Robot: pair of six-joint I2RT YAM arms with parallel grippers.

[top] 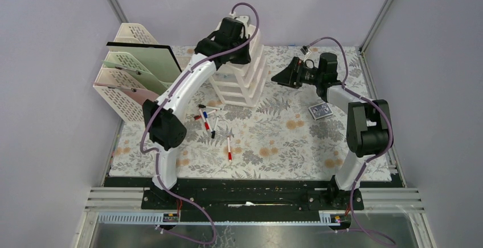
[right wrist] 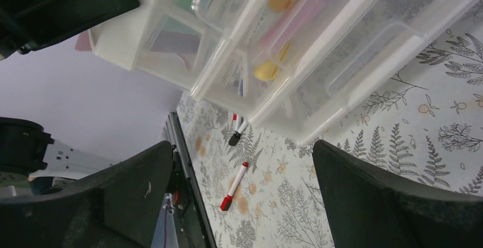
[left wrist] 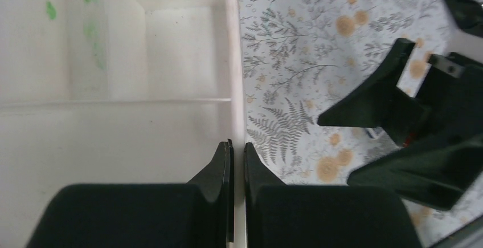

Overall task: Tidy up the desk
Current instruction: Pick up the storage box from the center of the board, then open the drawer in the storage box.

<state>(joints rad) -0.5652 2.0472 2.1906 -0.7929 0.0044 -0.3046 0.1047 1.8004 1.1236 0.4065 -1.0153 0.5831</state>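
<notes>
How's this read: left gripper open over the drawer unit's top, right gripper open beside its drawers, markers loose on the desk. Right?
No. The left gripper is shut, jaws closed together at the top rim of the drawer unit; the left wrist view shows it. The rest stands: right gripper open beside its drawers, markers loose on the desk.

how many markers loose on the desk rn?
6 markers visible on the desk: five clustered in front of the drawer unit, one red-capped alone nearer the arm bases. The cluster overlaps, so another may be hidden.
</notes>
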